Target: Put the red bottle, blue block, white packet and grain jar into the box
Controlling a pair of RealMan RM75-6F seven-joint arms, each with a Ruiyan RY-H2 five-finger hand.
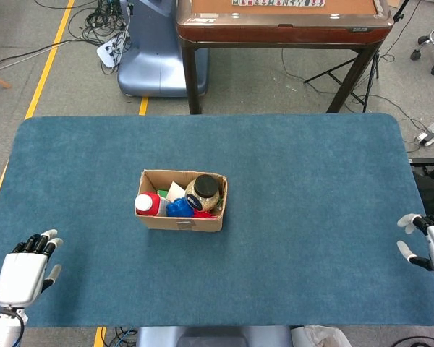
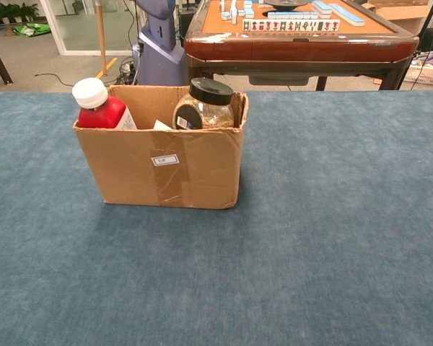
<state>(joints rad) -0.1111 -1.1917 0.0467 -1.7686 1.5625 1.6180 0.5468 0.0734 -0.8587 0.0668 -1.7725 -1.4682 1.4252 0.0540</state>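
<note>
So basically the packing looks done, as far as I can judge. The cardboard box sits a bit toward 9 o'clock of the blue table's middle, and everything the task names seems to be inside it: the red bottle with its white cap is at the 9 o'clock end, the grain jar with the black lid is at the 3 o'clock end, the blue block is wedged between them, and the white packet pokes up at about 12 o'clock from the block. From the chest view you only really see the bottle and jar sticking up over the rim; the block is hidden behind the front wall. The left hand is way out at the 8 o'clock corner of the table, holding nothing, fingers partly curled and thumb apart. The right hand is at the 4 o'clock edge, mostly cut off by the frame, fingers apart and nothing in it. Both are well apart from the box. My read: no items left to grab, so the next move is just parking the arms, maybe a quick check that nothing's about to tip out.
</note>
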